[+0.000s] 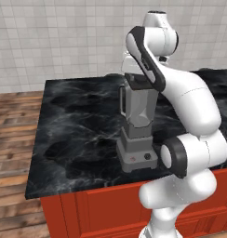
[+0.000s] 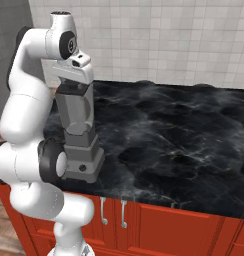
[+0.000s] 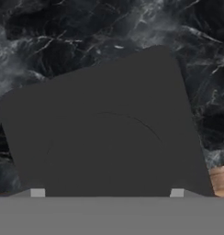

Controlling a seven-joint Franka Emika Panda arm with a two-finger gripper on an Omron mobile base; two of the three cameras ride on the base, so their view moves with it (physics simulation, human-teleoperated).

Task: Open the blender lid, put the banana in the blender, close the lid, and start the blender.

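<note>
Hovering directly over the blender (image 1: 137, 124), the white arm's claw (image 3: 107, 193) points straight down at the jar's top, its two fingertips (image 3: 37, 193) spread wide above the blender lid (image 3: 104, 128), which lies just below and reaches out past them on both sides. In the hand view the fingers stand less far apart than the lid is wide; whether they are pressing on it or merely hovering over it cannot be told from the pictures, and the lid sits flat on the jar's rim. Beneath the claw the grey jar tapers down to its stepped square base, where a red button (image 1: 132, 159) and a black knob (image 1: 147, 156) face the front edge of the black marble counter (image 1: 73, 139). The jar's side handle shows on the side away from the arm in the left base view. In the right base view the claw (image 2: 74, 82) is seen from the other side, set close on the jar's top, with the counter stretching well away from it above red cabinet doors (image 2: 159, 227). A tiled wall (image 2: 159, 40) rises beyond the claw.
</note>
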